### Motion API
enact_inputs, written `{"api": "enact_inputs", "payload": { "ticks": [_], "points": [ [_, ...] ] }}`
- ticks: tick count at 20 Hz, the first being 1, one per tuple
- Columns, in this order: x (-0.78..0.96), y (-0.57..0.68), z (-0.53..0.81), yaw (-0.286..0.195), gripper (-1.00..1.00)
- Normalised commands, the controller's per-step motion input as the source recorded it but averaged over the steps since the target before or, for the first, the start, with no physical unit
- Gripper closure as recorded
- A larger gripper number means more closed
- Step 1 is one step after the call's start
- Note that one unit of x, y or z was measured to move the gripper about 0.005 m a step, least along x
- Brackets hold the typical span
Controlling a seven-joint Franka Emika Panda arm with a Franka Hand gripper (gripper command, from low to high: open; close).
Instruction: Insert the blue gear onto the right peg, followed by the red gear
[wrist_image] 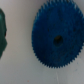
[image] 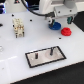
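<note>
Over the white tabletop [image: 15, 50], hand [image: 51, 22] poised above the blue gear [image: 56, 25] (red gear [image: 64, 31] just beside), opening unclear, apparently nothing held, right peg [image: 50, 50] well apart.

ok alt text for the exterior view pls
A white robot arm's hand hangs just above a blue gear on a white table, with a smaller red gear beside it. Nearer the camera lies a grey black-rimmed plate with two dark pegs.
</note>
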Motion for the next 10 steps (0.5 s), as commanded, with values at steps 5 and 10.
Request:
{"api": "enact_inputs", "payload": {
  "ticks": [5, 10],
  "points": [
    [-0.4, -0.03, 0.0, 0.0, -1.0],
    [-0.35, -0.04, 0.0, 0.0, -1.0]
  ]
}}
